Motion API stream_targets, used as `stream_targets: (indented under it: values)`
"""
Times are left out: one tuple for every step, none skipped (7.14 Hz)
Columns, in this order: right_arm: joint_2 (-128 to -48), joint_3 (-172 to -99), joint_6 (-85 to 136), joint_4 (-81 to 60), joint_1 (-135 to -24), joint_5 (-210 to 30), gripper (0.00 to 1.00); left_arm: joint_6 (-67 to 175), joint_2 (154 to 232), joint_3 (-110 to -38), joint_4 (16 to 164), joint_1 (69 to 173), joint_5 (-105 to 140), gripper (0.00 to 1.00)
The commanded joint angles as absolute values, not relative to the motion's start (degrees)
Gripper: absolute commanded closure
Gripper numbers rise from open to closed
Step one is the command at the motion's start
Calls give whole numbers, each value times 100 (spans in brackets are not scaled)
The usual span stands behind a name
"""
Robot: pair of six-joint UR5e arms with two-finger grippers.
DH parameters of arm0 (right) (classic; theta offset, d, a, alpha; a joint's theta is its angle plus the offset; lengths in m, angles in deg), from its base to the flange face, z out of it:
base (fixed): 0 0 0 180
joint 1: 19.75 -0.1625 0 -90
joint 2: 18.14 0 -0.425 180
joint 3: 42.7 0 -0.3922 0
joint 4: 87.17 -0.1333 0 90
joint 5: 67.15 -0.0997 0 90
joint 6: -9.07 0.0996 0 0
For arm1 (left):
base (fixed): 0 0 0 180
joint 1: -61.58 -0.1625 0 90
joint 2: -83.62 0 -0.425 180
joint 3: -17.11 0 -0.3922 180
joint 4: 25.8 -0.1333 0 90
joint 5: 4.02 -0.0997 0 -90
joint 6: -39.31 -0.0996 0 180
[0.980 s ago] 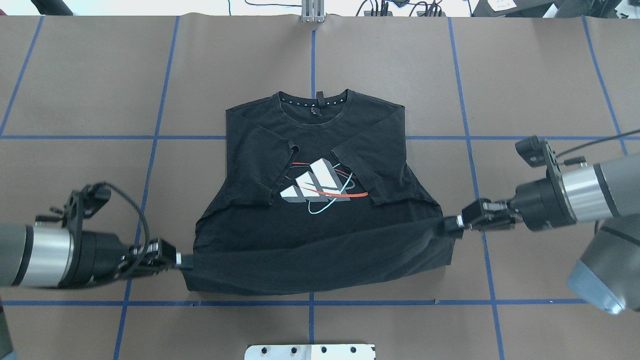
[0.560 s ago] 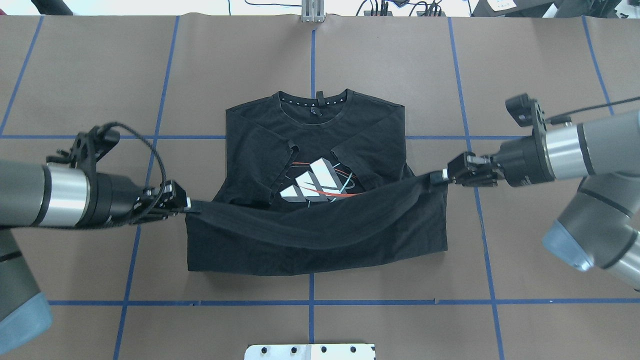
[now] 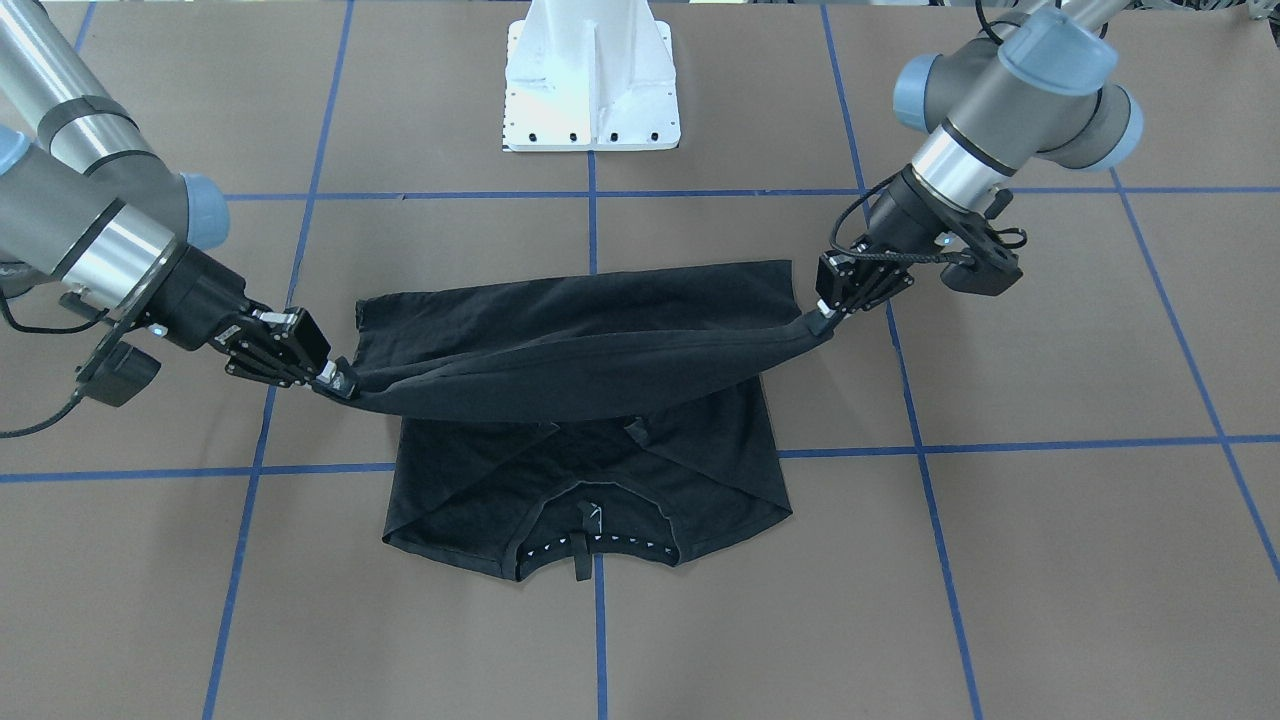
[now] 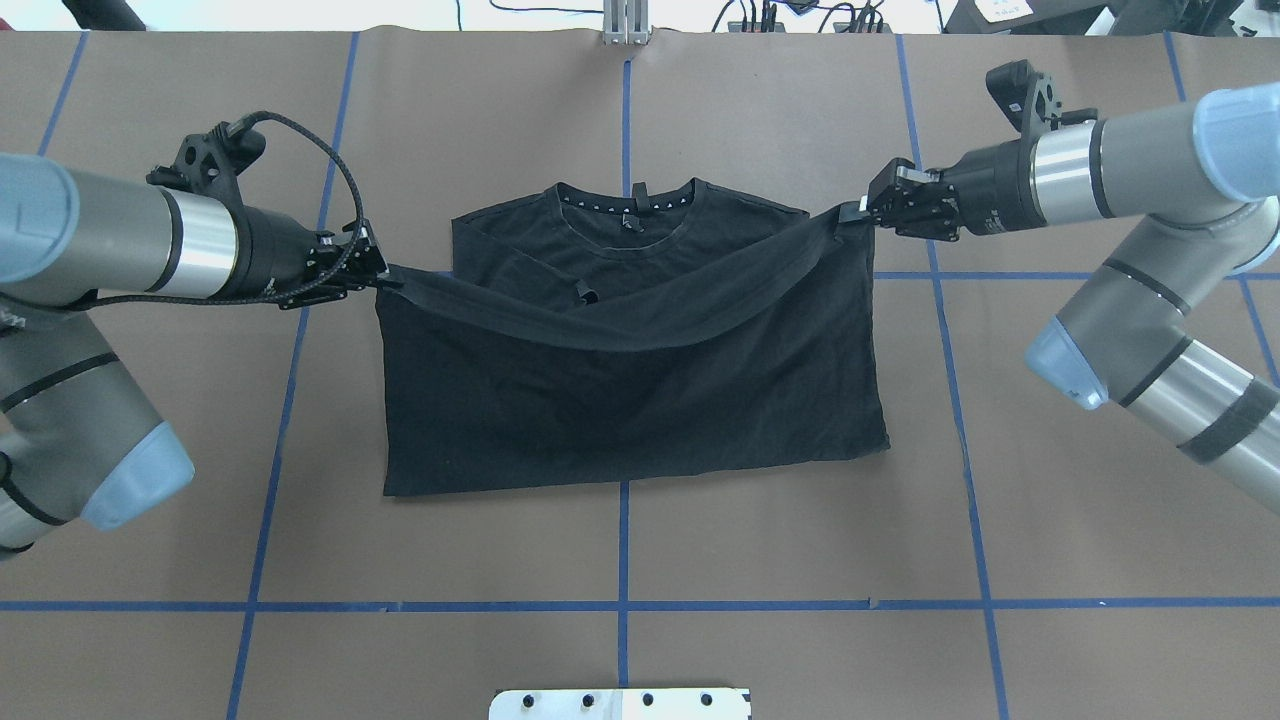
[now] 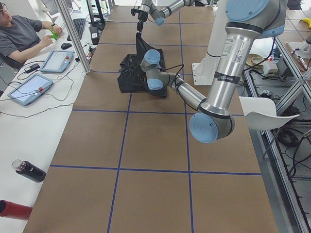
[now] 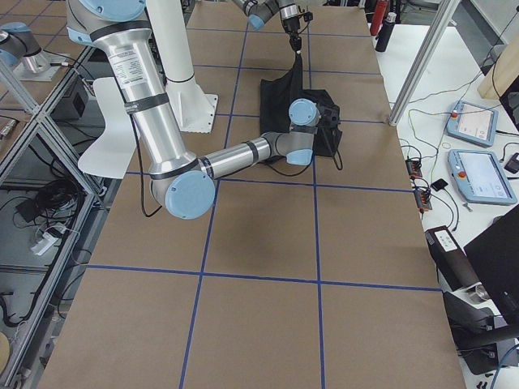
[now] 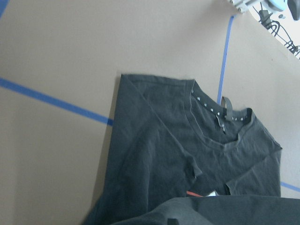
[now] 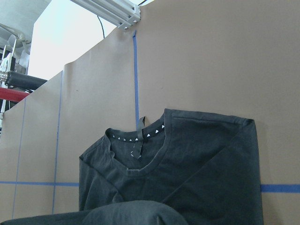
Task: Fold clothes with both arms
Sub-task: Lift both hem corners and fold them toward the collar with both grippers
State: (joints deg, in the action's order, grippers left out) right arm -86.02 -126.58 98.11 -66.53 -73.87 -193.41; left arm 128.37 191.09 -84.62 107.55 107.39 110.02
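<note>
On the brown paper-covered table (image 4: 800,520), we saw the black T-shirt (image 4: 630,400) lying near the middle, with its collar (image 4: 628,205) toward the side far from the robot. The left gripper (image 4: 384,276) was clamped on one corner of the hem, and the right gripper (image 4: 858,213) was pinched onto the other corner. Both were raised above the table, out beside the shirt's shoulders. Between them the hem hung as a sagging band across the chest, just below the collar. The lower half of the shirt lay doubled over the upper half, and the fold formed the edge nearest the robot. The print (image 7: 197,193) was almost wholly covered, and we could make out only slivers of red and white in the left wrist view. A small piece of sleeve edge (image 4: 583,295) peeked out above the band. The white pedestal base (image 3: 592,90) stood on the robot's side of the shirt. In the left side view a person (image 5: 22,34) sat at a white desk beside the table.
</note>
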Motion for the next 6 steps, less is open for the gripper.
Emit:
stream_targets:
  values:
    - [-8328,-12191,9749,-6652,-7477,-19118,100,12747,19513,-7873,10806,10816,10997,100]
    - [-8283,-12006,9749,-6652,-7477,-19064,100,12747,19611,-7600,10841,10807,10980,100]
    - [-8196,-11804,9749,-6652,-7477,-18994,100,12686,19673,-7353,10841,10807,10979,100]
    - [-8099,-11611,9749,-6643,-7469,-18949,100,12528,19665,-7151,10841,10825,10962,100]
    - [-8055,-11400,9749,-6643,-7460,-18879,100,12518,19674,-6975,10850,10842,10944,100]
    - [-8063,-11224,9749,-6643,-7460,-18809,100,12518,19674,-6808,10919,10842,10944,100]
